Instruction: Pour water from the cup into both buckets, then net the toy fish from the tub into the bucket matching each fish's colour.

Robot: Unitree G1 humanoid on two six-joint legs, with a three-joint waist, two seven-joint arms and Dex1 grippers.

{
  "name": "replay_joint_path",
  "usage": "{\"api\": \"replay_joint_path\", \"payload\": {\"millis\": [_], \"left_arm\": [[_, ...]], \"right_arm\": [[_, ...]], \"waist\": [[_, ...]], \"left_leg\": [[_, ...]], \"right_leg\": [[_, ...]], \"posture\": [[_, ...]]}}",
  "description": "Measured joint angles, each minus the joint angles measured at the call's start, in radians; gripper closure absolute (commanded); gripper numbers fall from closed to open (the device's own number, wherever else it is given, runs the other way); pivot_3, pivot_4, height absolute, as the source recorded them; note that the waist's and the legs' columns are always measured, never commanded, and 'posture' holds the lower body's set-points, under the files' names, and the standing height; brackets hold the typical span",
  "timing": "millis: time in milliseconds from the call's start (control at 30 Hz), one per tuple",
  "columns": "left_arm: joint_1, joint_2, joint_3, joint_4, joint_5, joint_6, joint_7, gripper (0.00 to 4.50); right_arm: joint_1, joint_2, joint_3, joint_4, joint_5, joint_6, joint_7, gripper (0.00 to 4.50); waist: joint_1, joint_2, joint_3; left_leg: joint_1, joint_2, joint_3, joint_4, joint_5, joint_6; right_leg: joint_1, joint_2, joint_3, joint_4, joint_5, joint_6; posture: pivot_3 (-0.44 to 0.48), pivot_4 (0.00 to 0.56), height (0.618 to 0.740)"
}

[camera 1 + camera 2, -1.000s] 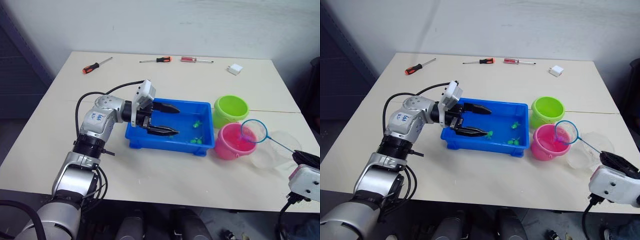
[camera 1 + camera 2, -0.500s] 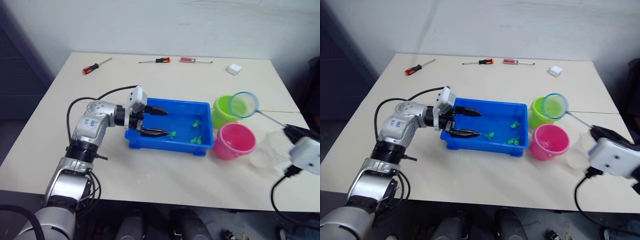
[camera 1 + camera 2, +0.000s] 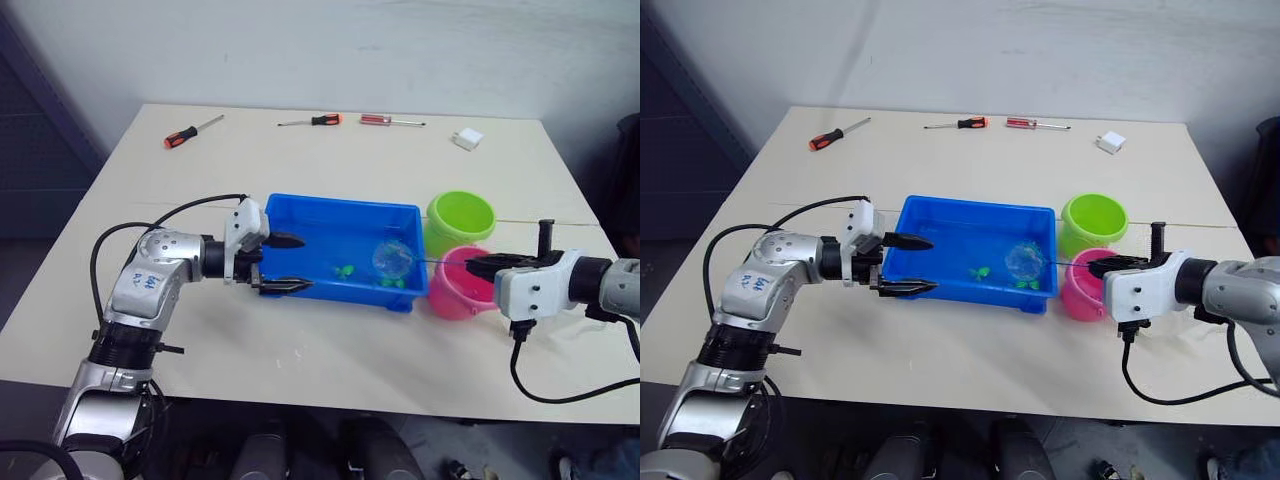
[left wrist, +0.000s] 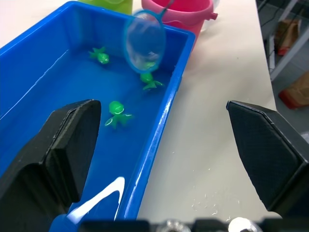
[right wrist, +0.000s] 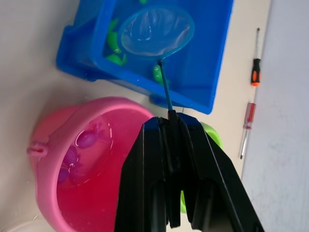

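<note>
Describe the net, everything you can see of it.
The net is a small round hoop with a blue rim and fine see-through mesh, on a long thin dark wire handle. The right gripper is shut on the far end of that handle, which passes over the pink bucket. The hoop hangs tilted inside the blue tub, at its end nearest the buckets, close above two green fish. No fish shows in the mesh.

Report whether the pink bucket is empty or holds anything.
Not empty. The right wrist view shows the pink bucket holding water with pink toy fish inside. The net is over the tub.
</note>
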Motion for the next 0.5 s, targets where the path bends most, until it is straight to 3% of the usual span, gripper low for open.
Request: {"api": "replay_joint_path", "payload": {"millis": [267,500], "left_arm": [[0.051,0.017,0.037,-0.068,-0.022,0.041,0.059,0.01],[0.055,0.022,0.041,-0.076,-0.038,0.050,0.077,0.01]], "right_arm": [[-0.250,0.053,0.191,0.216,-0.095,-0.159,0.034,4.50],[-0.444,0.166,0.287,0.400,-0.273,-0.242,-0.093,4.50]], "waist": [[-0.017,0.000,0.000],[-0.024,0.001,0.000]], "left_leg": [[0.001,0.000,0.000,0.000,0.000,0.000],[0.001,0.000,0.001,0.000,0.001,-0.002]], "right_leg": [[0.000,0.000,0.000,0.001,0.000,0.000],[-0.001,0.000,0.000,0.004,0.000,-0.001]], "posture": [[0.000,0.150,0.740],[0.000,0.150,0.740]]}}
